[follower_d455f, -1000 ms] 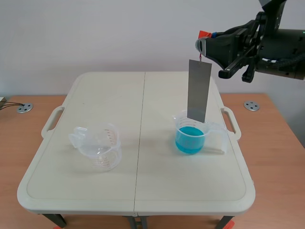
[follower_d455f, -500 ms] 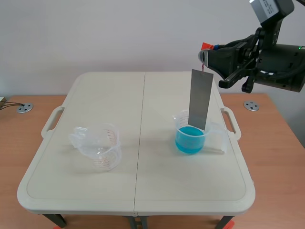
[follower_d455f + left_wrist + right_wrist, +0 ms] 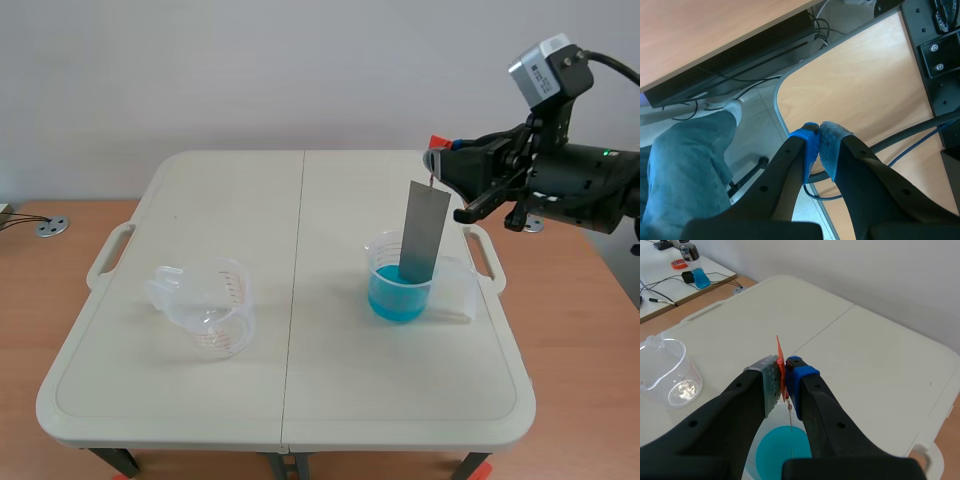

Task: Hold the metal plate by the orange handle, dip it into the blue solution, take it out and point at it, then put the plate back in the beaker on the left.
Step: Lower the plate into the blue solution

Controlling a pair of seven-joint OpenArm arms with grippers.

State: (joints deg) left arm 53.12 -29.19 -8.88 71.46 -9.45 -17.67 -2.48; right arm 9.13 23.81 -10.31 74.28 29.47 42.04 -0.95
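Observation:
My right gripper (image 3: 437, 160) is shut on the orange handle (image 3: 780, 361), held high over the right part of the table. From the handle a grey metal plate (image 3: 424, 230) hangs on a thin wire, and its lower end sits inside the beaker of blue solution (image 3: 400, 278). In the right wrist view the blue solution (image 3: 782, 450) lies straight under the gripper (image 3: 783, 380), with the plate seen edge-on. An empty clear beaker (image 3: 213, 306) stands on the left of the table, seen also as the empty beaker (image 3: 666, 377). My left gripper (image 3: 819, 145) is shut on nothing, off the table over a wooden desk edge.
The white folding table (image 3: 290, 400) has side handles and a centre seam. Wooden desks (image 3: 590, 320) flank it. The left wrist view shows cables, a desk corner (image 3: 850, 95) and a person's leg in jeans (image 3: 685, 165) below.
My right arm has come down and shifted slightly right, lowering the plate from above the beaker until its lower end is in the blue solution.

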